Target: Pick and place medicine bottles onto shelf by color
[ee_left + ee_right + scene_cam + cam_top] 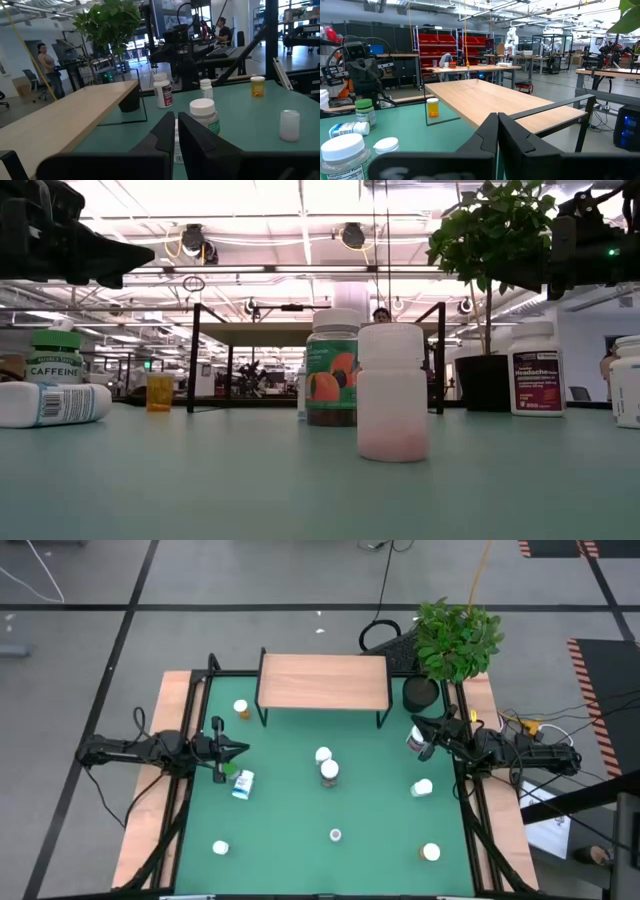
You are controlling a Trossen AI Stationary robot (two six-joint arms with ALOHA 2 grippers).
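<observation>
Green mat [300,810] covers my desk, with medicine bottles [328,772] scattered over it and none on the shelf [322,681], which stands bare at the far edge next to the potted plant [455,640]. My left pincer [240,750] sits fully closed and empty at the mat's left side, just above a white bottle lying on its side [243,784]. My right pincer [420,723] is also closed on nothing, hovering at the right side near a white bottle with a red label [416,739].
</observation>
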